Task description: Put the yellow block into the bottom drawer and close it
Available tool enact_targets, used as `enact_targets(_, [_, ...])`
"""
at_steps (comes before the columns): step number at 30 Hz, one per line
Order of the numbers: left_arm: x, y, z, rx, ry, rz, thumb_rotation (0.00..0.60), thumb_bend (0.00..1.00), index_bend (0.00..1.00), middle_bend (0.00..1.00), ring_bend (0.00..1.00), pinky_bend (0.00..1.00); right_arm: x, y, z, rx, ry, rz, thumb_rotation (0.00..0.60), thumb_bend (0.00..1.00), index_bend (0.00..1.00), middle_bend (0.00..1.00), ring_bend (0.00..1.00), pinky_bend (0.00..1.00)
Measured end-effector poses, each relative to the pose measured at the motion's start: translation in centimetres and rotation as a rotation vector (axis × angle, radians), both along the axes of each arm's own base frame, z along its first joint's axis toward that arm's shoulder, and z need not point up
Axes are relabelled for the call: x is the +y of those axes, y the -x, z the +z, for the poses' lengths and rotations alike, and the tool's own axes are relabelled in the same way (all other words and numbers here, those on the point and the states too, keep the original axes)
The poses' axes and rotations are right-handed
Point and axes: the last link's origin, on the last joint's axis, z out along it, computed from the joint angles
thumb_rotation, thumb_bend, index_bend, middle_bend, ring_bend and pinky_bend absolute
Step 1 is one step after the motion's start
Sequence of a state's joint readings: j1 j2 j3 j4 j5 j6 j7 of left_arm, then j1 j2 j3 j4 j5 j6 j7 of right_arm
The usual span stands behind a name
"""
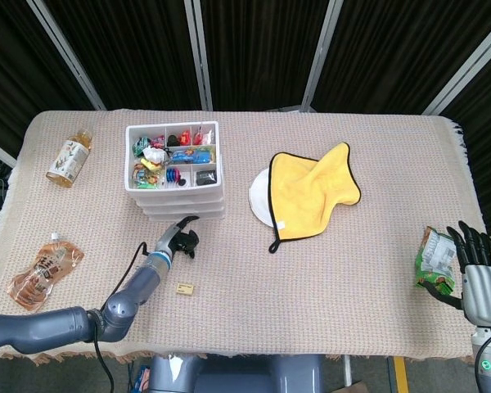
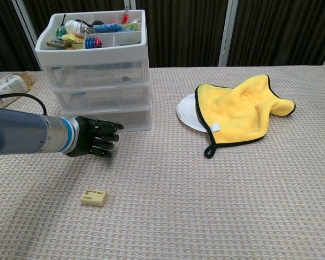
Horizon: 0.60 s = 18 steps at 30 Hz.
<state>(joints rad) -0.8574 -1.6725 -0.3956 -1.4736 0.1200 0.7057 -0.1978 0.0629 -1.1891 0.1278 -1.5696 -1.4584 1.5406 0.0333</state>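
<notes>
The yellow block lies flat on the woven cloth, in front of the white drawer unit. All its clear drawers are pushed in, the bottom drawer included. My left hand hovers just in front of the bottom drawer with its fingers curled and pointing to the right, along the drawer front; it holds nothing. The block is below and slightly left of that hand. My right hand stays at the table's right edge, fingers spread, beside a green packet.
A yellow cloth half covers a white plate to the right of the drawers. A bottle and an orange pouch lie at the left. A green snack packet lies near the right edge.
</notes>
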Motion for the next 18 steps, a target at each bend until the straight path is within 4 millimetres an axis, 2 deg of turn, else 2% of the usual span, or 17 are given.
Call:
enact_targets(8, [0.2, -0.5, 0.0, -0.001, -0.002, -0.011, 0.6, 0.89, 0.09, 0.95, 0.87, 0.67, 0.0, 0.0, 0.0, 0.001, 0.0, -0.001, 0.6, 0.05, 0.09, 0.0, 0.0, 0.0])
enact_targets(18, [-0.8, -0.6, -0.3, 0.009, 0.021, -0.039, 0.6, 0.89, 0.1, 0.95, 0.87, 0.67, 0.0, 0.0, 0.0, 0.004, 0.004, 0.001, 0.6, 0.05, 0.09, 0.0, 0.0, 0.0])
